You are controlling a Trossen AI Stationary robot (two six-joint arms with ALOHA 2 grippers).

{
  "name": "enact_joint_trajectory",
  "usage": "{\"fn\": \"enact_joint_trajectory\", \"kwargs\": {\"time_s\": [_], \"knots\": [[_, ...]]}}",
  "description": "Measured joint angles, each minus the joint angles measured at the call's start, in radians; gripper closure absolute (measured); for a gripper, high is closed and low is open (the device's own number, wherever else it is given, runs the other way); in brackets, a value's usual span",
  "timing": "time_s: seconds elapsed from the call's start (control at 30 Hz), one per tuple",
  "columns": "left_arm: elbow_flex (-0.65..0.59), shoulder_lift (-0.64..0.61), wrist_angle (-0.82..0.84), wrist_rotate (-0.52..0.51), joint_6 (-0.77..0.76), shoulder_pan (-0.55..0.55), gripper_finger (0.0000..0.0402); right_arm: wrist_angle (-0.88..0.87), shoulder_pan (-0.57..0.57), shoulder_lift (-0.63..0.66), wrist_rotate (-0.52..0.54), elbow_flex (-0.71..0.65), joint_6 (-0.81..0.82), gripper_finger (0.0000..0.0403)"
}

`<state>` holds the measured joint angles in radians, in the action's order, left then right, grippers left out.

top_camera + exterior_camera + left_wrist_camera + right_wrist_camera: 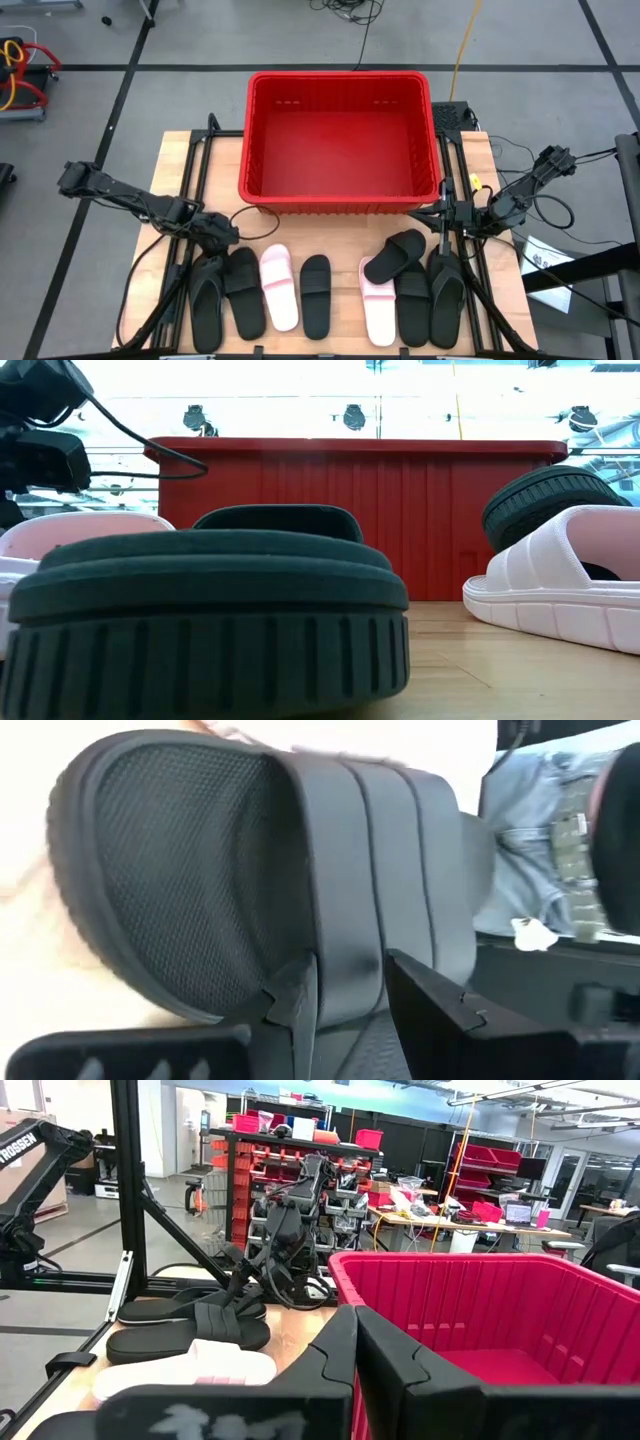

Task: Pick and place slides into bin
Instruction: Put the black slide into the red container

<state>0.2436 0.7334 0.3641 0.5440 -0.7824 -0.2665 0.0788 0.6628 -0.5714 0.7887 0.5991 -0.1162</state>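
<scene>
The bin (340, 140) is empty, at the far side of the bench (175, 170); all the slides (315, 295) lie in one row on the near side of the bin, none inside yet.

Left claw (218, 235) is low over the black band slide (243, 290) near the left end of that row. In the left wrist view its fingers (290, 1005) stand apart over one side of the band of this slide (260, 880); seems not yet pressed, so a grip is not sure.

Right claw (352, 1342) waits near the bin's right near corner, fingers together, holding nothing.

Judgement: slides prob. light foam/rubber, soft, band bends but springs back; the ribbed sole gives friction. Best hold is across the band, w/ fingers deep, since the thick sole is too wide. One black slide (393, 256) leans on the pink one (377, 300), it may slip.
</scene>
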Motion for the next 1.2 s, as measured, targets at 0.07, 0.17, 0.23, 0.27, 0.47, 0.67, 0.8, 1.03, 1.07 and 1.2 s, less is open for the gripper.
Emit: {"fn": "enact_joint_trajectory", "kwargs": {"time_s": [0.07, 0.17, 0.23, 0.27, 0.47, 0.67, 0.8, 1.03, 1.07, 1.2], "knots": [[-0.006, 0.0, -0.033, 0.014, -0.017, 0.0, 0.0286, 0.0, 0.0, 0.0, 0.0, 0.0, 0.0, 0.0403], [-0.006, 0.0, -0.063, 0.013, -0.03, -0.004, 0.0286, 0.0, 0.0, 0.0, 0.012, 0.0, 0.0, 0.0403], [-0.006, 0.0, -0.072, 0.0, -0.028, -0.013, 0.0286, -0.001, 0.0, 0.0, 0.028, 0.0, 0.0, 0.0403], [-0.006, 0.0, -0.071, -0.008, -0.026, -0.019, 0.0286, 0.0, 0.0, 0.0, 0.029, 0.0, -0.001, 0.0403], [-0.006, 0.0, -0.076, -0.047, -0.046, -0.058, 0.0286, 0.0, 0.0, 0.0, 0.027, 0.0, -0.004, 0.0403], [-0.006, 0.0, -0.09, -0.07, -0.058, -0.093, 0.0286, -0.001, 0.0, 0.0, 0.027, 0.0, -0.004, 0.0403], [-0.006, 0.0, -0.09, -0.081, -0.066, -0.106, 0.0286, -0.001, 0.0, 0.0, 0.027, 0.0, -0.004, 0.0403], [-0.006, 0.0, -0.102, -0.127, -0.076, -0.126, 0.0286, -0.001, 0.0, 0.0, 0.027, 0.0, -0.004, 0.0403], [-0.006, 0.0, -0.102, -0.133, -0.072, -0.13, 0.0286, -0.001, 0.0, 0.0, 0.027, 0.0, -0.004, 0.0403], [-0.006, 0.0, -0.102, -0.152, -0.08, -0.138, 0.0286, -0.001, 0.0, 0.0, 0.027, 0.0, -0.004, 0.0403]]}}
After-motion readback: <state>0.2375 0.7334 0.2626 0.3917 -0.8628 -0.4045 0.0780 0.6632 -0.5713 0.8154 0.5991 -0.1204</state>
